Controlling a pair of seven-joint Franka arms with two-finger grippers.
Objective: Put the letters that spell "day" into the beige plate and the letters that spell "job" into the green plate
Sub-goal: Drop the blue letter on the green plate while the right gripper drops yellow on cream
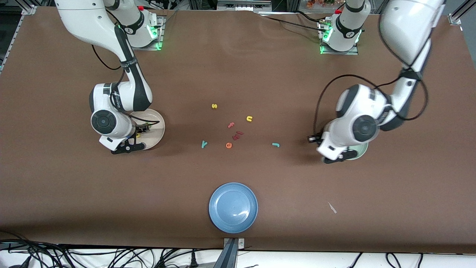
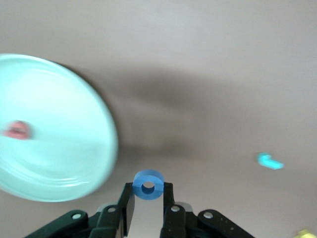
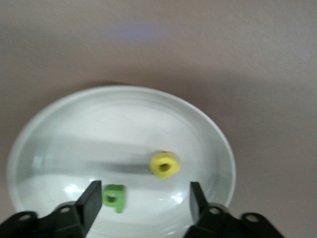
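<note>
The left gripper [image 2: 147,198] pinches the blue o [image 2: 148,185] between its two fingertips, the ring lying flat in the grip, over bare brown table [image 1: 238,59] just beside the green plate [image 2: 74,163]. One letter already lies in that plate, a blurred pink-red shape that is probably the red-pink b [image 2: 18,130]. The teal j [image 1: 275,144] lies alone on the table, between the green plate and the middle cluster of letters.

The right gripper [image 3: 143,198] hangs over the beige plate [image 3: 213,134] with its two fingers spread wide and nothing between them. Two letters rest in this plate: the yellow a [image 3: 165,164] under the gap of the fingers, and the green d [image 3: 114,197] close by one fingertip. The teal y [image 1: 203,144] lies on the table, between the beige plate and the orange e [image 1: 228,145].

Loose in the middle of the table are five other letters: a yellow s [image 1: 214,106], a yellow u [image 1: 249,118], a pink f [image 1: 231,125], the orange e, and one dark red piece [image 1: 237,134] beside it, too small to read.

There are three plates in all; the third, a blue plate [image 1: 233,207], sits empty nearest the front camera. A small pale scrap [image 1: 332,207] lies toward the left arm's end of that edge.
</note>
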